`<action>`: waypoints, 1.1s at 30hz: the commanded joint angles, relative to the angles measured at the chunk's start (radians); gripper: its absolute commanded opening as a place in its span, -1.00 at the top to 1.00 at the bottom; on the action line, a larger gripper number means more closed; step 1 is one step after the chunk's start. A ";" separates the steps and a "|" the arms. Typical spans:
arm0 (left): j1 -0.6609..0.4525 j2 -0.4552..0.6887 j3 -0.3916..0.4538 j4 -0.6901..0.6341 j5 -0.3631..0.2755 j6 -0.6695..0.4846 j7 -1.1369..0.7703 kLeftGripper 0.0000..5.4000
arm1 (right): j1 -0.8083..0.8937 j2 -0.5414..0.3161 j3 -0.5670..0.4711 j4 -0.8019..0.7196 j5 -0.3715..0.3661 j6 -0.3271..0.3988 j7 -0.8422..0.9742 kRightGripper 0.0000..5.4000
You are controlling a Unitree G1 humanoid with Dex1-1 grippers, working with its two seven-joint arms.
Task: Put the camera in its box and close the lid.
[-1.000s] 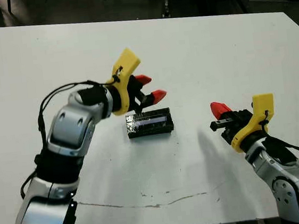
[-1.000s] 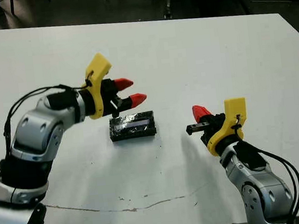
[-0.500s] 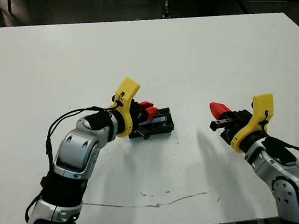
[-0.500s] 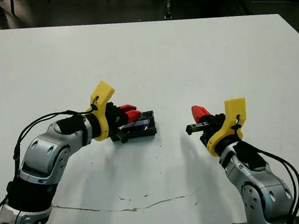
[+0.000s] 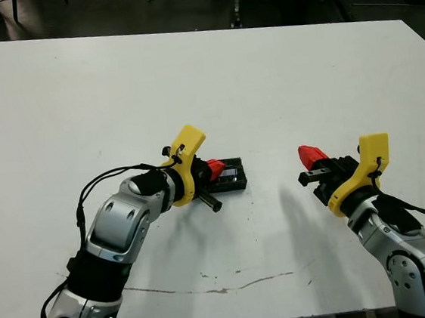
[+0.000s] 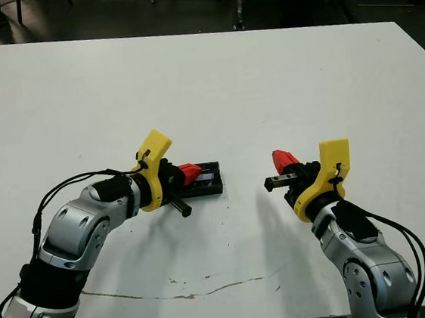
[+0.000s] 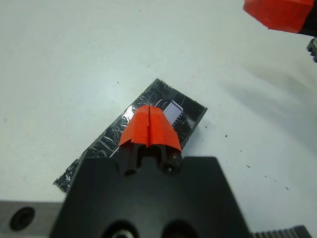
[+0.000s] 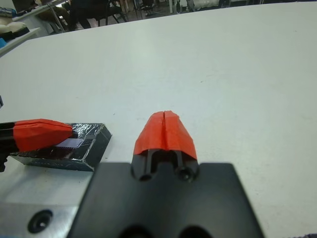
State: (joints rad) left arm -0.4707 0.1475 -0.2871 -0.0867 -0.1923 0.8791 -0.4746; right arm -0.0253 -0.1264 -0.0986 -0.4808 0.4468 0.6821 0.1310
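The left arm reaches in from the lower left of the frame, bent at the elbow, its silver forearm angled up toward the centre. The left gripper (image 5: 215, 168) sits low just left of centre, its red-tipped jaws pressed together and pointing right. The right arm rises from the lower right corner. The right gripper (image 5: 312, 154) is held at centre right, jaws likewise closed together, tips pointing left.

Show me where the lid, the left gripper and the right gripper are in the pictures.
lid (image 7: 190, 115): left wrist view, on its crinkly glossy top.
left gripper (image 7: 150, 119): left wrist view, at its shut red fingertips.
right gripper (image 8: 165, 123): right wrist view, at its shut red fingertips.
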 commanded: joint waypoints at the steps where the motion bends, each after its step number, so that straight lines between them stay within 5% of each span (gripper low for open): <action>1: 0.025 0.004 -0.028 0.061 0.021 0.051 0.023 1.00 | 0.010 -0.007 -0.008 -0.002 -0.002 0.017 -0.012 1.00; 9: -0.001 0.014 -0.004 0.057 0.013 0.010 0.022 1.00 | 0.012 -0.010 -0.011 0.002 0.001 -0.003 0.000 1.00; 23: 0.075 0.029 0.399 -0.249 -0.160 -0.095 0.103 1.00 | -0.033 0.000 -0.042 -0.007 -0.016 -0.085 -0.016 1.00; 33: 0.190 -0.020 0.570 -0.365 -0.267 -0.196 0.220 1.00 | -0.121 0.008 -0.048 0.053 -0.042 -0.145 -0.041 1.00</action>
State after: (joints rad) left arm -0.3082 0.1405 0.2716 -0.4361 -0.4560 0.7027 -0.2752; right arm -0.1352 -0.1207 -0.1362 -0.4481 0.4134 0.5562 0.0997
